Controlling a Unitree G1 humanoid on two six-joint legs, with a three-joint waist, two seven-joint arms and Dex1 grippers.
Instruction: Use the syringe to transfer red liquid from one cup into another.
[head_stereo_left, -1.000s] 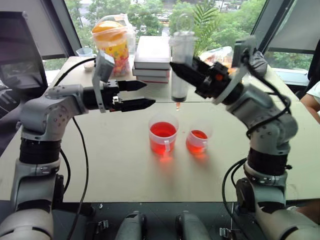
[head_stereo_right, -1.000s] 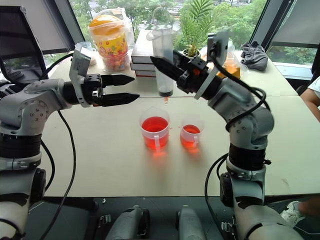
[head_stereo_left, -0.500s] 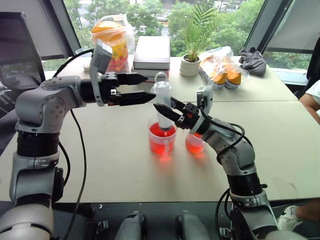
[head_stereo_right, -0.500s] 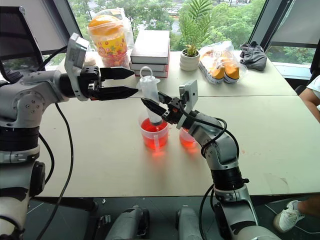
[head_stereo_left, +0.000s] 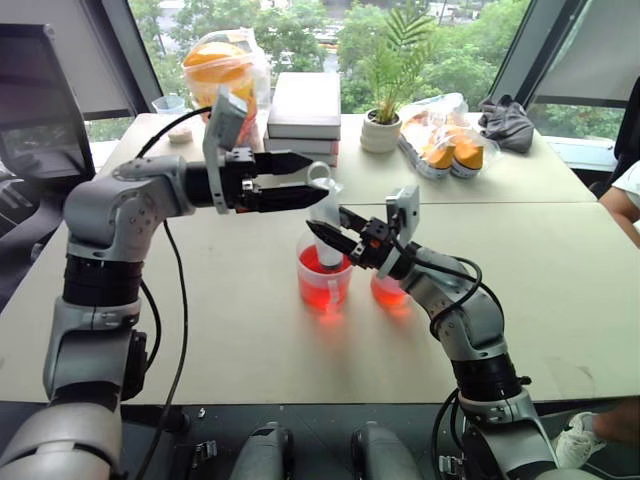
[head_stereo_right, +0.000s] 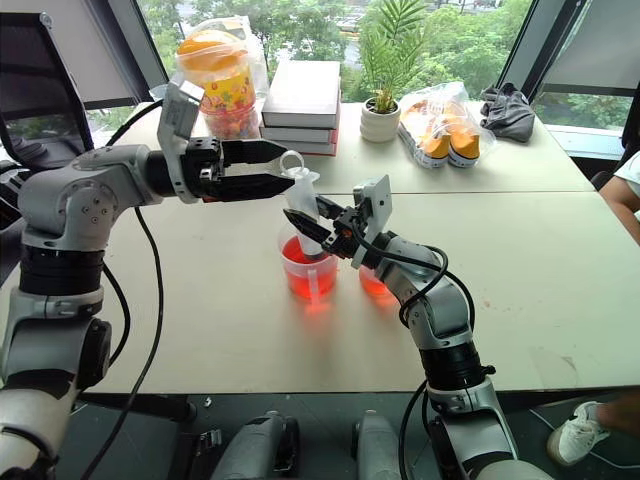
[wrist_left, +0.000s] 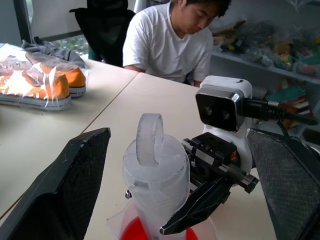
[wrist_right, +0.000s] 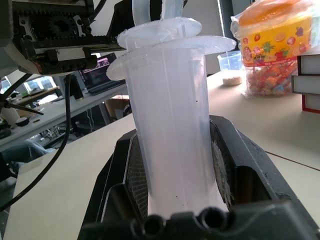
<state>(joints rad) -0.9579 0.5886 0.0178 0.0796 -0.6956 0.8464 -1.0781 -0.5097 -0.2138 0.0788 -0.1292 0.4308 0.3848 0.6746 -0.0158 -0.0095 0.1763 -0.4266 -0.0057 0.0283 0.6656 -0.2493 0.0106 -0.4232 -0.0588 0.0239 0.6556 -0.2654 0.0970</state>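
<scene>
Lowering my right gripper (head_stereo_left: 331, 236), clamped on the syringe (head_stereo_left: 326, 222), I dipped it into the larger beaker (head_stereo_left: 324, 277); my left gripper (head_stereo_left: 303, 177) gaped beside the plunger.

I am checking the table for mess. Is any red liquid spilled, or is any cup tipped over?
Nothing stands out. The larger beaker and the smaller beaker stand upright with their red liquid inside. The right gripper holds the syringe upright in the larger one.

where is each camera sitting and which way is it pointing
Head stereo views: from the head, forward and down on the table; both arms show.
Left wrist view: along the open left gripper, at the syringe.
Right wrist view: along the right gripper, clamped on the syringe barrel.
Shared: syringe standing in the larger cup.
</scene>
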